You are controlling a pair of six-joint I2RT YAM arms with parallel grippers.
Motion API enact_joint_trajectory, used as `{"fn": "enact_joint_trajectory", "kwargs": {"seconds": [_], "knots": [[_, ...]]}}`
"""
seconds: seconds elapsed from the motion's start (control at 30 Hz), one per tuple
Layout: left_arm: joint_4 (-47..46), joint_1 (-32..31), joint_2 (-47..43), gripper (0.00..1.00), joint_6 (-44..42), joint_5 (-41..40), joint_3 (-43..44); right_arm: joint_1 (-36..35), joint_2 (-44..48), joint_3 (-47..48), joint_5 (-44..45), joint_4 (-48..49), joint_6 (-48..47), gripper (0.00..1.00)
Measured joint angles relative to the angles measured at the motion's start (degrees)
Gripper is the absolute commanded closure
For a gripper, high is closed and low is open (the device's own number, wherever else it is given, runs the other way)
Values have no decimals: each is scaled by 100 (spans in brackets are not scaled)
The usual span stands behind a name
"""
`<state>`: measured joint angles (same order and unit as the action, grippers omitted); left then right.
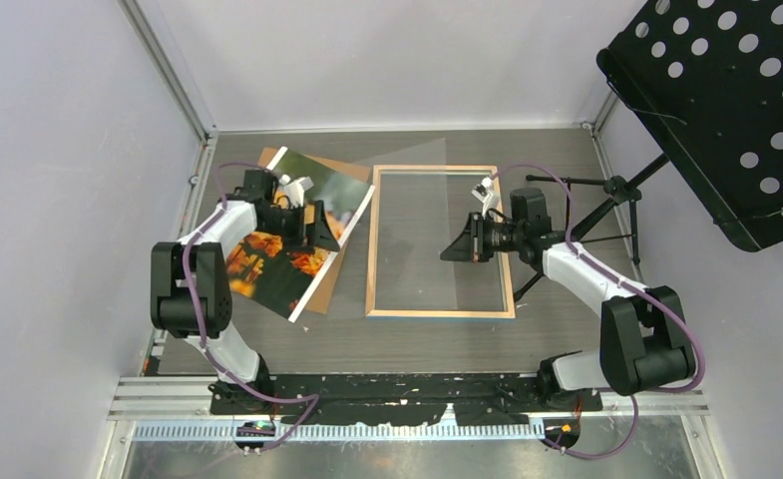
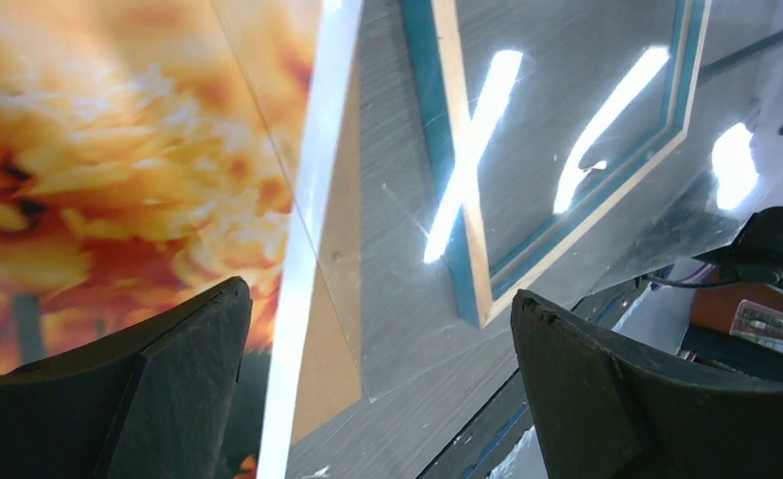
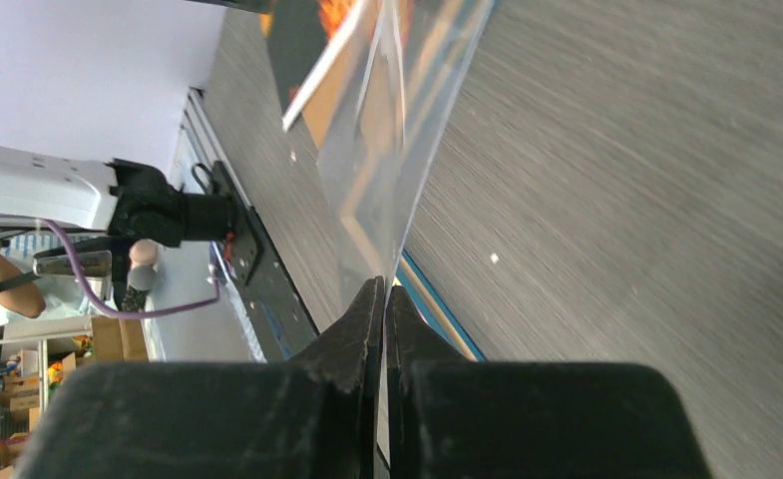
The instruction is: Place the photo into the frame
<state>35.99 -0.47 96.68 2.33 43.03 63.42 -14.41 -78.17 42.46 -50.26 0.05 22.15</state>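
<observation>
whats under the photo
A brown board, showing only past the photo's far and right edges. The rest of it, and anything else beneath, is covered by the photo.

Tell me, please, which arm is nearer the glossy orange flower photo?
Left. The left arm hangs over the photo; the right arm holds a clear pane over the wooden frame.

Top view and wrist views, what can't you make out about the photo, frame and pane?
- Plain brown backing board: top view, mostly hidden under the glossy orange-flower photo.
- Photo's middle: top view, covered by the open left end effector.
- Thin blue-and-wood frame: left wrist view, cut off by the top edge.
- Clear pane: right wrist view, gripped edge hidden inside the shut right end effector.
</observation>
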Motion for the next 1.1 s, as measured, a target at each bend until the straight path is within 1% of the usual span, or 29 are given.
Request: {"fn": "enact_joint_trajectory", "kwargs": {"seconds": [0.2, 0.43, 0.73, 0.93, 1.1], "knots": [[-264, -516, 79, 0, 404, -37, -61, 422, 35, 90, 26, -1438, -1008, 94], [-599, -901, 299, 0, 933, -251, -83, 743, 184, 304, 127, -2476, -1768, 94], [-872, -1274, 308, 0, 1322, -376, -221, 1093, 313, 428, 352, -3058, -2177, 94], [-1069, -1526, 345, 1, 1451, -352, -293, 1215, 358, 428, 459, -3167, -2221, 94], [-1355, -1561, 487, 2, 1561, -282, -315, 1266, 358, 428, 476, -3185, -2229, 94]]}}
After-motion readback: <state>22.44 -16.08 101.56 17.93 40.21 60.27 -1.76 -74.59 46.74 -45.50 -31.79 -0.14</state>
